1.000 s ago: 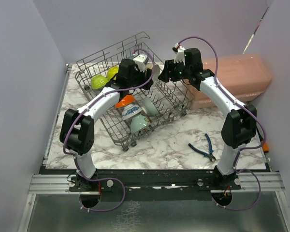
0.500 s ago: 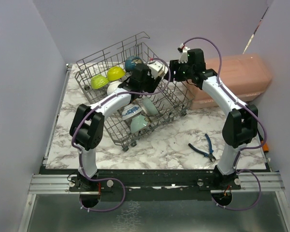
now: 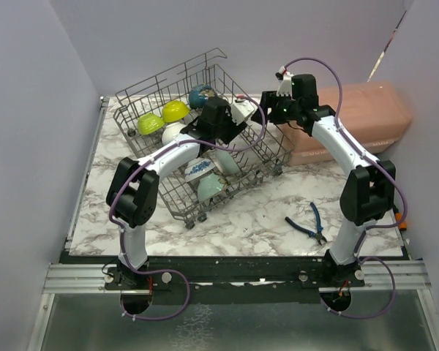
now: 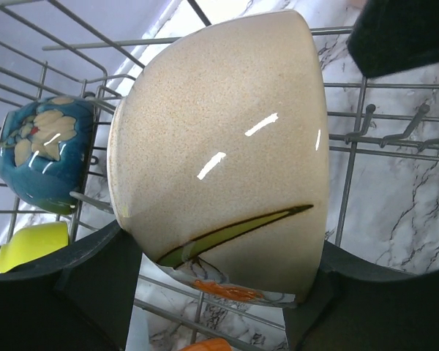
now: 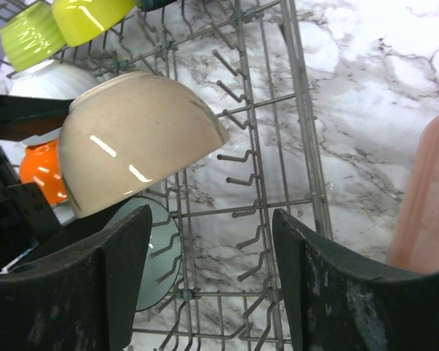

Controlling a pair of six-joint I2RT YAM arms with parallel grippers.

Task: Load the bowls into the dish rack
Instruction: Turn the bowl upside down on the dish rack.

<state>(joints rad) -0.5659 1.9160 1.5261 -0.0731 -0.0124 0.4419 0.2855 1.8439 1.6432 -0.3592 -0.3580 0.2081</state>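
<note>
- Now that the right pincer (image 5: 211,238) has drawn back toward 3 o'clock, its fingers stand spread on nothing, and the left pincer (image 4: 223,241) alone pinches the beige bowl (image 4: 219,146) by its sides.
- That bowl hangs tilted on its side over bare tines (image 5: 234,157) in the rack's (image 3: 161,189) 1 o'clock corner, not yet seated.
- A lime bowl (image 3: 174,110) sits at its 9 o'clock, a teal bowl (image 3: 211,187) at 7; setting down seems next.

orange bowl (image 5: 40,172) half hidden, pink box (image 5: 430,205) cut off
</note>
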